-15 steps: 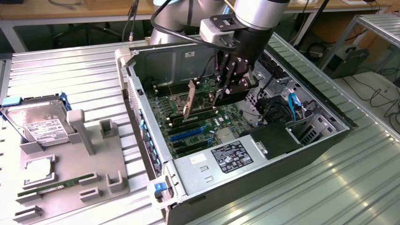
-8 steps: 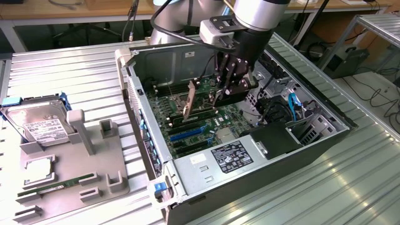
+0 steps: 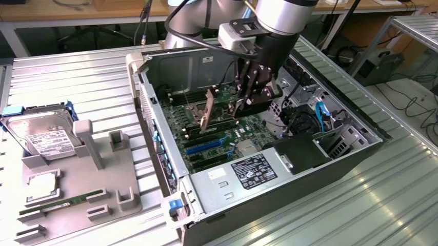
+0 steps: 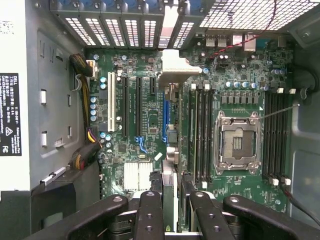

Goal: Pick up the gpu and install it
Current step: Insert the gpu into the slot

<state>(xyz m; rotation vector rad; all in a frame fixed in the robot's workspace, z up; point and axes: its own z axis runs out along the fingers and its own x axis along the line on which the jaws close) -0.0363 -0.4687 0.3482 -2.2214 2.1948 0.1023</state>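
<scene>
The gpu [image 3: 207, 110] hangs inside the open computer case [image 3: 147, 102], over the motherboard, with my gripper [image 3: 243, 108] shut on it. In the wrist view the gpu [image 4: 171, 165] shows edge-on as a thin card running from between my gripper [image 4: 170, 212] fingers to its beige bracket [image 4: 172, 67] near the case's rear slots. It lies in line with the blue expansion slot [image 4: 165, 117]; whether it touches the slot cannot be told.
Beside the card are the memory slots [image 4: 200, 135] and the bare processor socket [image 4: 237, 142]. The power supply [image 3: 253, 171] fills the case's near end. Outside, a grey fixture [image 3: 75, 195] holds a hard drive [image 3: 44, 136] and a green RAM stick [image 3: 61, 202].
</scene>
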